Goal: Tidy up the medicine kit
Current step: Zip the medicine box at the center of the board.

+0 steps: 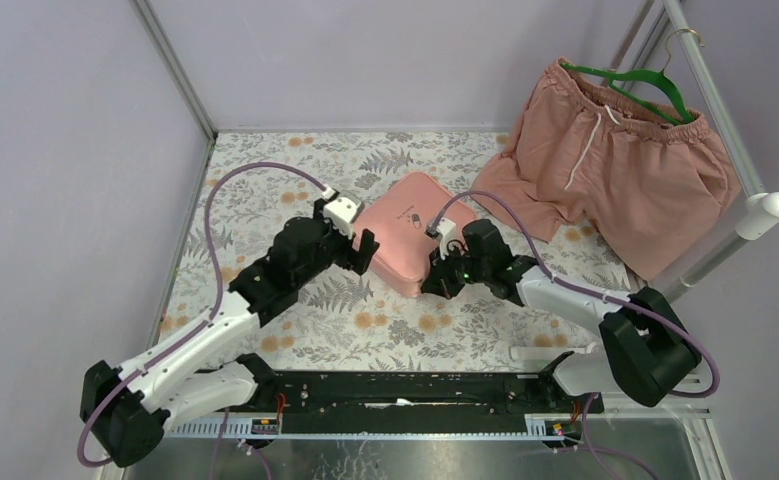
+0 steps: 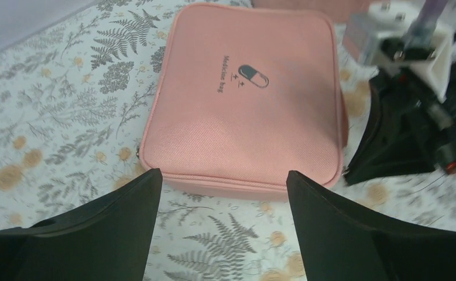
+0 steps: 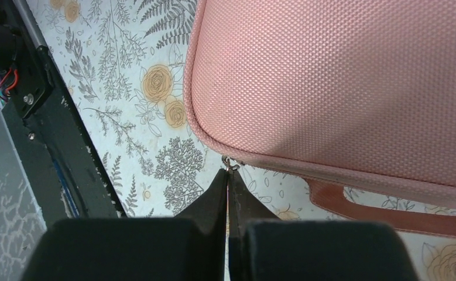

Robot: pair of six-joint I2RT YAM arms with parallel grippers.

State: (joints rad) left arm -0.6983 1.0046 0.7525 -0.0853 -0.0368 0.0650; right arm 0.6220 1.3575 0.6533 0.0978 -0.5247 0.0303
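The medicine kit (image 1: 405, 235) is a pink soft zip case with a dark pill logo on its lid. It lies closed on the floral cloth at mid table. My left gripper (image 1: 365, 250) stands open just off its left side; in the left wrist view the kit (image 2: 243, 105) lies a little beyond the gripper (image 2: 222, 181), and only cloth shows between the fingers. My right gripper (image 1: 433, 285) is at the kit's near corner. In the right wrist view that gripper (image 3: 228, 172) is shut on the metal zip pull (image 3: 230, 164) at the rounded corner of the kit (image 3: 342, 88).
Pink drawstring shorts (image 1: 615, 170) hang on a green hanger (image 1: 655, 85) at the back right, beside a white rack post (image 1: 735, 240). A black rail (image 1: 395, 390) runs along the near edge. The kit's carry strap (image 3: 377, 208) lies on the cloth under its side.
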